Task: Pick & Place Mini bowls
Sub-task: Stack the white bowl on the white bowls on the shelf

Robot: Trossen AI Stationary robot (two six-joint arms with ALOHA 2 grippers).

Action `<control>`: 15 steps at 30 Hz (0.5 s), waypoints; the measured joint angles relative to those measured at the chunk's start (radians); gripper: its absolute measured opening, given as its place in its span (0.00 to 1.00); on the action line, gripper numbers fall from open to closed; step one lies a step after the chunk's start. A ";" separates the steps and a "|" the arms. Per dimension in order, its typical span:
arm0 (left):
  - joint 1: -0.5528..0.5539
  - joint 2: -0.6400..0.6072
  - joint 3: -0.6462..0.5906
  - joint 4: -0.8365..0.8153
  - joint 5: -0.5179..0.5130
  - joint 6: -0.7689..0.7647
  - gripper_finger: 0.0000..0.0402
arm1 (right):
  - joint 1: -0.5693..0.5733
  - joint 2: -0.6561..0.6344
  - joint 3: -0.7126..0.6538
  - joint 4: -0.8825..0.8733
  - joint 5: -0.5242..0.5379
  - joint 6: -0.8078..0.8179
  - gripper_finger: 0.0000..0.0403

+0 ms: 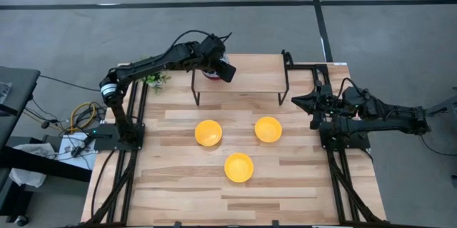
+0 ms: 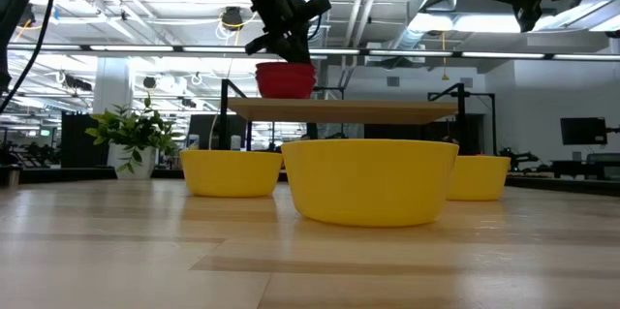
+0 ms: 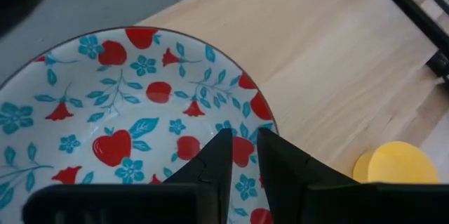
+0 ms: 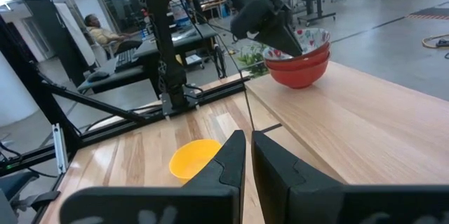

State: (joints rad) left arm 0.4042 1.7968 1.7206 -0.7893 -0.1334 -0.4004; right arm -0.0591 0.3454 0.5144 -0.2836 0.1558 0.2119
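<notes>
1. Nearest the front edge of the worktop [image 1: 186, 199], three plain yellow mini bowls [image 1: 238, 167] stand upright in a loose triangle, well apart from one another, with bare wood all round them.
2. Behind them stands a raised wooden shelf [image 1: 250, 74] on thin black legs.
3. On the shelf's left end sits a stack of floral mini bowls [image 4: 300, 59], red outside, white with red-and-blue flowers inside.
4. The left tool [image 3: 240, 155] is directly above that stack, its fingers nearly together over the top bowl's rim; it appears to pinch the rim, though contact is hard to confirm.
5. The stack lies close to the shelf's left edge; open shelf extends to its right.
6. The right tool [image 4: 244, 155] waits at the worktop's right side, closed and empty, far from the stack.
</notes>
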 joint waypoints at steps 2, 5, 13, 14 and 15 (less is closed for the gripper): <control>0.000 -0.001 0.000 0.003 0.001 0.000 0.17 | 0.000 0.000 0.000 0.000 0.000 0.000 0.04; 0.003 -0.001 0.000 0.002 0.003 0.000 0.17 | 0.000 0.000 0.000 0.000 0.000 0.000 0.04; 0.009 -0.001 0.000 0.000 0.018 0.000 0.17 | 0.000 0.000 0.000 0.000 0.000 0.000 0.04; 0.011 -0.001 0.000 -0.003 0.018 0.000 0.17 | 0.000 0.000 0.000 0.000 0.000 0.000 0.04; 0.011 -0.001 0.000 -0.009 0.018 0.000 0.17 | 0.000 0.000 0.000 0.000 0.000 0.000 0.04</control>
State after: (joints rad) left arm 0.4152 1.7958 1.7206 -0.7982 -0.1159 -0.4004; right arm -0.0589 0.3458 0.5144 -0.2836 0.1558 0.2115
